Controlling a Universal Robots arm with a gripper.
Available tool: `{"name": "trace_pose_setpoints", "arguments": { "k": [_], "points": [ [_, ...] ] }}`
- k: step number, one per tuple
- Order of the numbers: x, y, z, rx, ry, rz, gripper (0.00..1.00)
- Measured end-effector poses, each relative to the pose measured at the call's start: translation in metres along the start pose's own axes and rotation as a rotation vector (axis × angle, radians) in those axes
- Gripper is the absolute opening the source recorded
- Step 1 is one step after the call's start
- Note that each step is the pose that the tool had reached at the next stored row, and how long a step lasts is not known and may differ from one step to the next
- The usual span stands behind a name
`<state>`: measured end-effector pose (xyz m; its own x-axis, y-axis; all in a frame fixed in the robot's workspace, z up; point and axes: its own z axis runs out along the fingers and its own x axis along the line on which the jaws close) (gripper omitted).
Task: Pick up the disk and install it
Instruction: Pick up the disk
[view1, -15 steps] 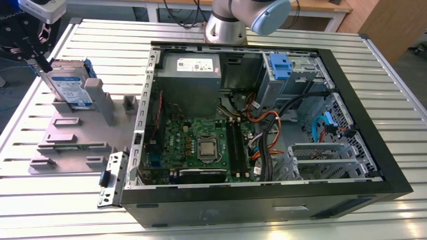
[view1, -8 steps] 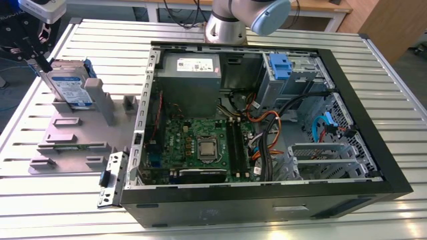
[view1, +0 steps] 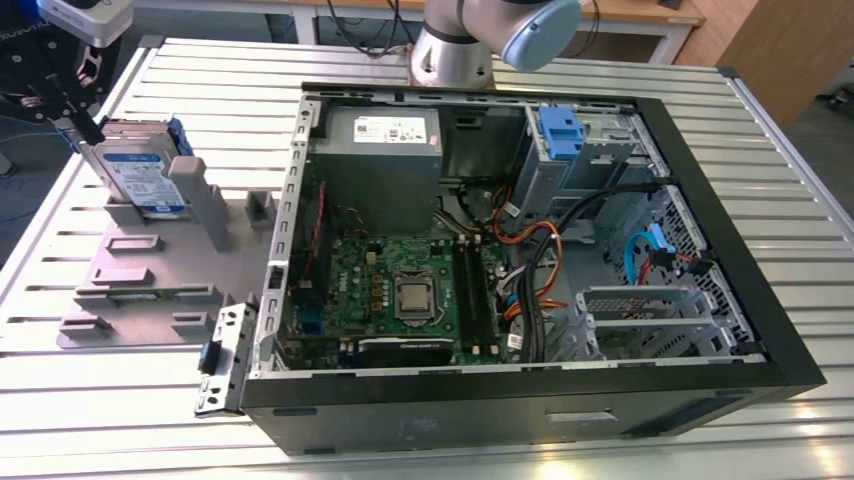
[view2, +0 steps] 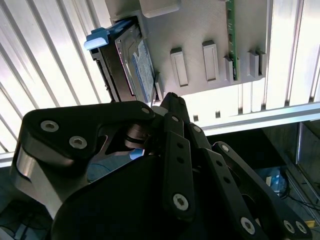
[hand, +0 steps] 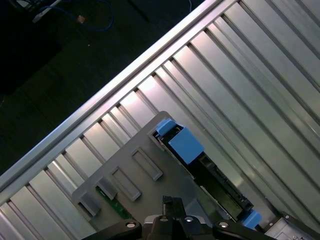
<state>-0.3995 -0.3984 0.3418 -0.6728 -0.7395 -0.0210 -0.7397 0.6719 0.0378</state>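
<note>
Surface: ribbed metal table (view1: 747, 120). An open computer case (view1: 787, 340) lies on its side in the middle, with the arm base (view1: 451, 55) behind it. Inside the case I see the green motherboard (view1: 400, 290), a grey power supply (view1: 380, 160) at the far end, and a blue latch (view1: 561, 130) at the far corner on the exterior view's right.

To the exterior view's left of the case lies a grey holder (view1: 147, 270) with raised blocks and slots. The disk (view1: 140, 170) stands upright on its edge in the far end of this holder, label face showing and the blue bracket along its side. It is well apart from the case and not installed.

The gripper (view1: 83, 125) is at the disk's upper corner, on the exterior view's left. In the second wrist view the gripper (view2: 167, 102) sits just beside the edge of the disk (view2: 135, 62). I cannot tell whether it touches, nor whether it is apart or closed.

The first wrist view shows the disk (hand: 220, 187) edge-on in the holder (hand: 145, 185).
</note>
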Motion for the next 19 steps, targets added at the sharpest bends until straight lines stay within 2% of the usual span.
{"name": "trace_pose_setpoints", "arguments": {
  "k": [19],
  "points": [
    [0.0,0.0,0.0,-0.0001,0.0005,-0.011,0.11]
  ]
}}
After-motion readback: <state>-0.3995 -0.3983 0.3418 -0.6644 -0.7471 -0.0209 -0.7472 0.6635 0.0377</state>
